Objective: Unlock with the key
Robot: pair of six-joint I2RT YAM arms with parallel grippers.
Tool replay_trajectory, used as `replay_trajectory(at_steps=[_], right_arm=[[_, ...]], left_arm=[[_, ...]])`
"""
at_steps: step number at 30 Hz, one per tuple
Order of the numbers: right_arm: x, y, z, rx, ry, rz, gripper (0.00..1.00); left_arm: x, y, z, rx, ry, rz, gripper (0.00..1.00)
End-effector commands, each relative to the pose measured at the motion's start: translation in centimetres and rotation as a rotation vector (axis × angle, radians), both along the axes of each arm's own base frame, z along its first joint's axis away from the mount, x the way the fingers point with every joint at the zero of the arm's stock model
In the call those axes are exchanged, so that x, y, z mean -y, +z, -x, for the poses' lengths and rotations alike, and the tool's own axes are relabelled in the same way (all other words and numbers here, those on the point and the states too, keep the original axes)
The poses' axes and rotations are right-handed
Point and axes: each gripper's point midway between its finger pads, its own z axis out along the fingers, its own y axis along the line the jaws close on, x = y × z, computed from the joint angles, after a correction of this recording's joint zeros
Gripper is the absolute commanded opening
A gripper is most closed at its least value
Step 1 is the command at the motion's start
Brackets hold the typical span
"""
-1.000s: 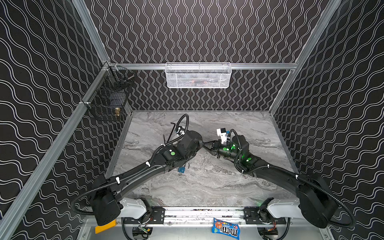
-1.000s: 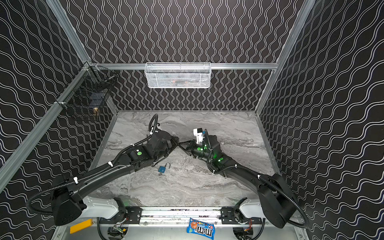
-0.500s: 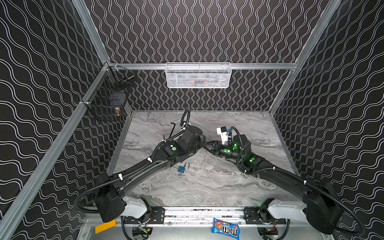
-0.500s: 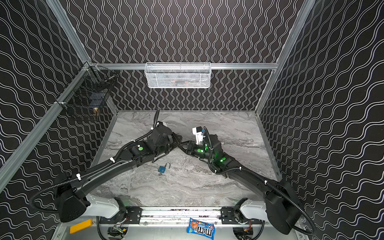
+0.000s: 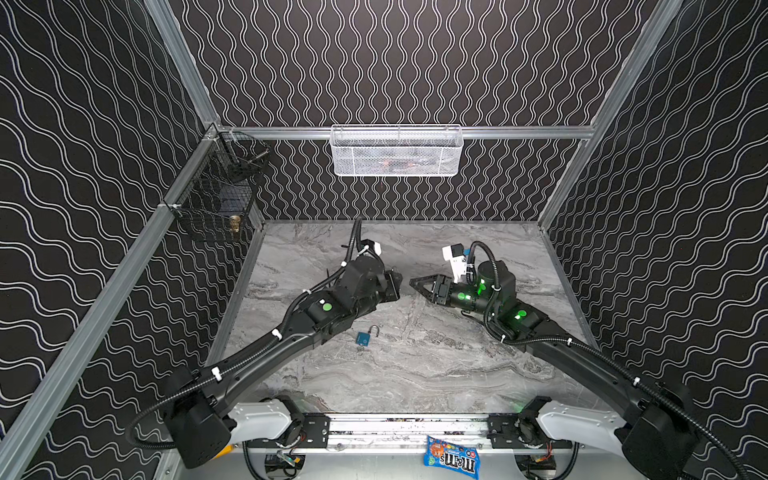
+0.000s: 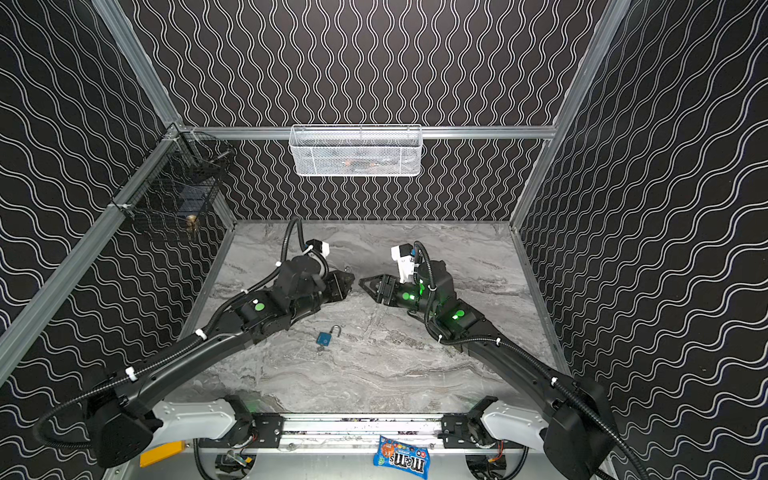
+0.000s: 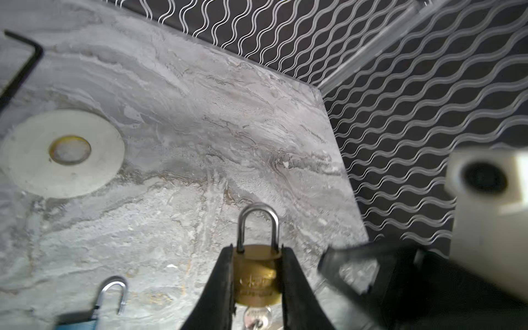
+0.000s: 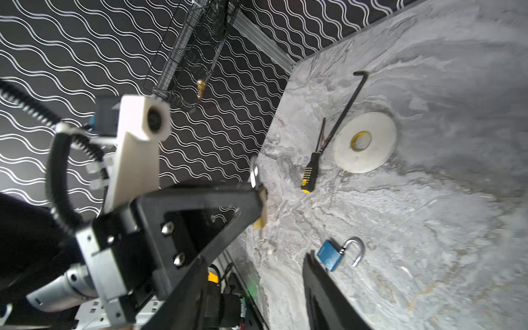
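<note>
My left gripper (image 7: 257,250) is clamped on the small brass padlock with the steel shackle (image 7: 255,274), shackle jutting past my fingertips (image 7: 227,257), the silver key (image 7: 257,315) seated in its base back toward my palm. My right gripper (image 8: 253,258) stands parted and empty, tips near the left ones, a blue open-shackled padlock (image 8: 330,258) lying just beyond one finger.
</note>
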Motion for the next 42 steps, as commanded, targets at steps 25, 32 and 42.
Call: replay_trajectory(at_steps=[25,32,42], right_arm=[[-2.7,-0.1,-0.6,0.082,0.19,0.438,0.7],[-4.1,-0.6,-1.9,0.093,0.174,0.515,0.7],[-5.1,-1.2,-3.1,0.106,0.152,0.586,0.71]], left_arm=[[-1.8,0.3,2.3,0.594,-0.203,-0.185,0.0],[-2.0,-0.2,2.1,0.582,-0.187,-0.193,0.0],[-1.8,-0.2,2.0,0.576,-0.194,-0.198,0.0]])
